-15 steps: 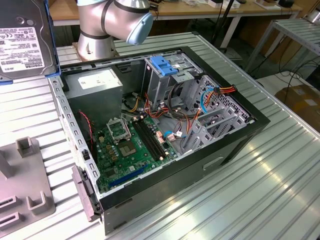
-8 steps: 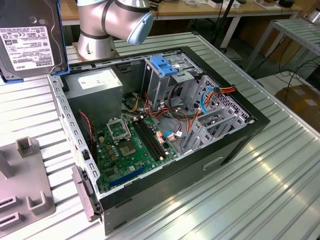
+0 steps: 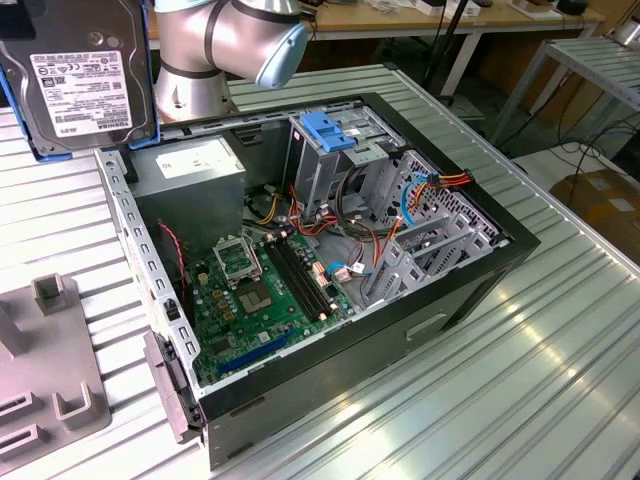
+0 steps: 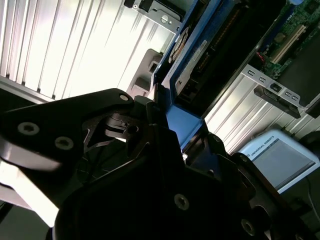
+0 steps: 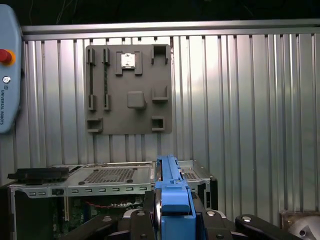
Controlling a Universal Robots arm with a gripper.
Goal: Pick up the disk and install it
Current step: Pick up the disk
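Disk [image 3: 80,75], a flat rectangular grey metal hard drive with a white label and a bright blue plastic caddy rail, hangs in the air well above the ribbed metal counter [image 3: 520,380]. It is outside the open black computer case [image 3: 440,300], off the corner where the case's grey power-supply box [image 3: 190,170] sits. No part of the disk is inside the case yet.

In the first wrist view the black gripper [image 5: 173,212] is clamped on the disk, its fingers pressed to either side of the blue rail [image 5: 170,175]. The second wrist view shows the same hold, with the rail [image 4: 182,125] emerging from the gripper body. Gripping one end on edge leaves most of the drive free and its label face unobstructed, which I judge suits a narrow bay.

The case lies on its side with the panel off, so its green motherboard [image 3: 250,290] and grey drive cage with a blue plastic bracket on top [image 3: 330,130] face upward, open to reach from above. That cage stands at the far side of the case from the raised disk. A grey moulded fixture plate [image 5: 127,90] lies on the counter beside the case, its slots apparently made to stage parts; I cannot tell what the small piece in one of its recesses is.
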